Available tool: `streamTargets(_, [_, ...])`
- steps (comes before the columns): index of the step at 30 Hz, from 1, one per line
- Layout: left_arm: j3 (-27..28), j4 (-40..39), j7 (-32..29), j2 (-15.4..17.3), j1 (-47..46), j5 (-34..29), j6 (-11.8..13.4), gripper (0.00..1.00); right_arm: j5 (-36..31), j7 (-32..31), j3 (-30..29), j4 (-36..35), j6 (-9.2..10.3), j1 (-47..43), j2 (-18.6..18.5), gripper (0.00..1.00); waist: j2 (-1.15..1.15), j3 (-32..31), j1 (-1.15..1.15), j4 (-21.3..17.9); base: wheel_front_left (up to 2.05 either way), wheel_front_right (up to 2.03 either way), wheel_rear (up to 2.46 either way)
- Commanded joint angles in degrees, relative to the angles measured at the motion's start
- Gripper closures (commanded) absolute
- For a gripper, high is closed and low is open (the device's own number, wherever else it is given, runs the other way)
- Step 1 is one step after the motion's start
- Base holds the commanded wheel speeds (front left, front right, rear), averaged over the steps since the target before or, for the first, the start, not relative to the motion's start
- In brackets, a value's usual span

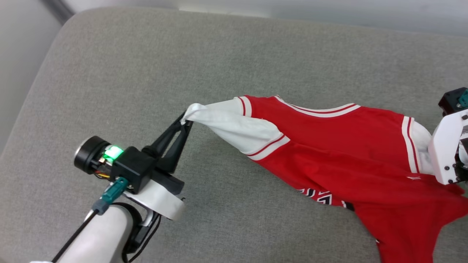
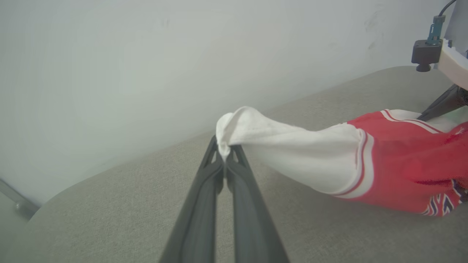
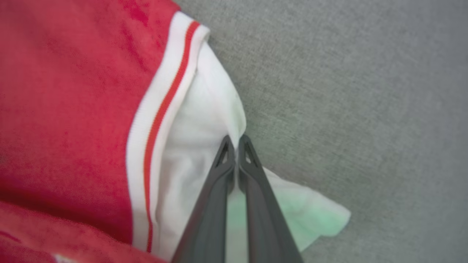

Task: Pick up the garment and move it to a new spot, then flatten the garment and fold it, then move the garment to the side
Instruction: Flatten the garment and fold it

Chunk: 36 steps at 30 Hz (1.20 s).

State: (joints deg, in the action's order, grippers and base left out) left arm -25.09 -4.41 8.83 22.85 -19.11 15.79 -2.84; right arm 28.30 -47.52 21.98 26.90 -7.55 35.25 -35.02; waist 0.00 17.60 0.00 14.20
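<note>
The garment (image 1: 340,146), a red jersey with white sleeves and striped trim, is stretched across the grey cushion (image 1: 146,73). My left gripper (image 1: 185,122) is shut on the tip of one white sleeve (image 2: 285,146), pinched at the fingertips of the left gripper (image 2: 226,151). My right gripper (image 3: 237,140) is shut on the other white sleeve (image 3: 204,146), whose loose end lies on the cushion. In the head view only the right arm's white wrist housing (image 1: 448,146) shows at the far right. Black, white-outlined lettering (image 1: 321,197) peeks out from a fold low on the jersey.
The grey cushion's rounded edge (image 1: 55,47) runs along the left and top, with a pale wall (image 2: 146,54) behind it. Bare cushion lies left of and in front of the jersey (image 1: 226,204). The right arm's camera mount (image 2: 426,51) shows in the left wrist view.
</note>
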Motion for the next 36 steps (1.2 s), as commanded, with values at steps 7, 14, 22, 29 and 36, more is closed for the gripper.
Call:
streamTargets(7, [4.39, -0.96, 0.63, 3.53, 0.65, 1.79, 1.05, 1.0, 1.5, 9.31, -1.6, -0.85, 0.1, 4.7, -0.18, 1.0, 0.0, -7.4, 0.0, -5.08, 0.0, 0.0, 0.0])
streamTargets(14, [9.06, -4.77, -1.32, 8.53, -0.57, 3.3, 1.37, 1.0, 2.57, 14.04, -2.45, -6.43, 0.1, 8.91, -1.94, 1.0, 0.0, -12.19, 0.0, -8.62, 0.0, 0.0, 0.0])
streamTargets(22, [16.15, -9.65, -4.42, 14.35, -4.24, 6.78, 0.97, 1.0, 1.39, 20.01, -4.03, -14.64, 0.11, 13.11, -2.87, 1.0, 0.0, -15.7, 0.0, -12.34, 0.0, 0.0, 0.0])
streamTargets(29, [21.36, -12.19, -8.69, 18.27, -7.95, 10.06, 1.45, 1.0, 0.12, 24.19, -5.7, -21.37, 0.11, 15.21, -2.53, 1.0, 0.0, -16.88, 0.0, -15.2, 0.0, 0.0, 0.0])
streamTargets(36, [24.71, -14.02, -10.09, 19.92, -8.79, 12.22, 2.18, 1.0, -1.85, 26.03, -7.61, -25.78, 0.1, 14.79, -1.05, 1.0, 0.0, -16.26, 0.0, -17.36, 0.0, 0.0, 0.0])
